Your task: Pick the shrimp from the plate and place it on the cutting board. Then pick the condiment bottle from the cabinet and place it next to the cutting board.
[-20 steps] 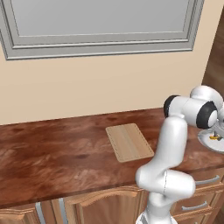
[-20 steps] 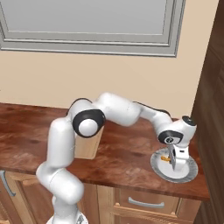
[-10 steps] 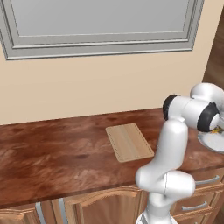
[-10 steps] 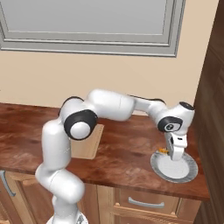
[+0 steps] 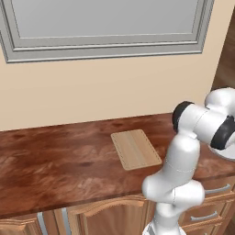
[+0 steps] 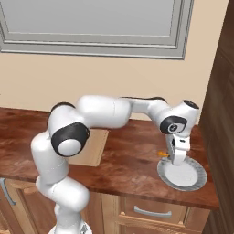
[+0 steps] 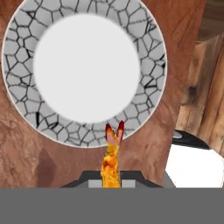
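the gripper [image 6: 170, 154] hangs over the left rim of the plate [image 6: 194, 179] at the right end of the counter [image 6: 132, 160], fingers pinched together on the shrimp [image 7: 111, 162]. in the hand view the shrimp stands straight out from between the tips, its long axis running along the gripper's own line, red tail end pointing toward the plate's cracked grey rim. in the right base view a small orange bit [image 6: 163, 154] pokes out to the left at the fingers, above the plate and, as far as i can tell, clear of it; the plate's white centre is bare.

what the next move turns on is where the board [image 5: 136, 148] lies from the fingers: well to the left along the counter, at about the same depth from the wall, with open brown counter between it and the plate. in the left base view the board sits just left of the arm's upright link; in the right base view its far edge [image 6: 97, 151] shows behind the elbow. so the carry looks like a plain sideways sweep to the left, keeping some height so the dangling tail clears the counter. the board's long side runs near to far, so the landing zone is narrower along the sweep.

the shrimp is held by one end, so it may swing or slip on a fast sweep.
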Controlling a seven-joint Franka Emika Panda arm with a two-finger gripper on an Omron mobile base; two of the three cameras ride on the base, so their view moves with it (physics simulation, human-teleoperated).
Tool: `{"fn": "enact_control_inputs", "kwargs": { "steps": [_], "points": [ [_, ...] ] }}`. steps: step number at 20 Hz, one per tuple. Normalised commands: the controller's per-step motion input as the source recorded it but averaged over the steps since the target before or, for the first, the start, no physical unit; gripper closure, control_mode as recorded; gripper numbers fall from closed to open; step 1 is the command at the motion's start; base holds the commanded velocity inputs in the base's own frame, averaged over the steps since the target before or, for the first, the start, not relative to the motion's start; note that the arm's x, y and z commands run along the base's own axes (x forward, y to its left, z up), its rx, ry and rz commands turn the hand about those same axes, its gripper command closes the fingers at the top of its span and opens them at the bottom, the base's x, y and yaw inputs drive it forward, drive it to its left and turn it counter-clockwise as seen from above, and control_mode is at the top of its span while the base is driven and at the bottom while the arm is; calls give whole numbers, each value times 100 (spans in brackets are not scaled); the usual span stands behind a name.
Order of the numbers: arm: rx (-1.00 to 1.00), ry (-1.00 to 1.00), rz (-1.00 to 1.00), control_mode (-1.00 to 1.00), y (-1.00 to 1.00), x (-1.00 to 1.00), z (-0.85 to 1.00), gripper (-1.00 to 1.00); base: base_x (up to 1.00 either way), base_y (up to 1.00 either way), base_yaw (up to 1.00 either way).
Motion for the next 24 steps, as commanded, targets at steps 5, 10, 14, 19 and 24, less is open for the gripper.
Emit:
{"fn": "enact_control_inputs", "kwargs": {
  "steps": [5,10,14,19,24],
  "points": [
    [0,0,0,-100,54,-42,16,100,0,0,0],
    [0,-2,0,-100,63,-32,8,100,0,0,0],
    [0,-1,0,-100,60,-16,22,100,0,0,0],
    [0,0,0,-100,56,-2,31,100,0,0,0],
    [0,0,0,-100,53,-3,23,100,0,0,0]
  ]
}}
